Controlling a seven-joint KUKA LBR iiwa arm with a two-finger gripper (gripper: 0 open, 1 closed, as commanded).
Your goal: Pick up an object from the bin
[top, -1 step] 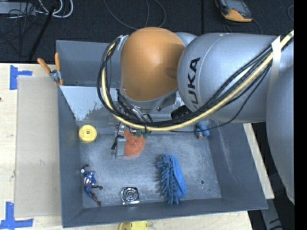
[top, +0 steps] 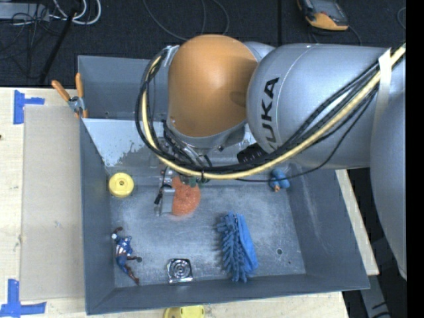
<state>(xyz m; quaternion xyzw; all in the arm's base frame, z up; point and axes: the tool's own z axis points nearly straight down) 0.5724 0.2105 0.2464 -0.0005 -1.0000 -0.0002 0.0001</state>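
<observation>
My gripper [top: 161, 203] pokes out from under the orange cover in the middle of the bin, low over the floor. An orange-red, soft-looking lump [top: 186, 202] lies right against its right side; whether the gripper grips it is hidden by the arm. A yellow round disc [top: 121, 185] lies to the left of the gripper, well apart from it.
A blue bristly brush [top: 236, 246] lies at the front right. A small blue and red figurine [top: 124, 254] is in the front left corner, and a shiny metal piece [top: 179, 269] sits by the front wall. A small blue thing [top: 279, 179] shows at the right wall under the arm.
</observation>
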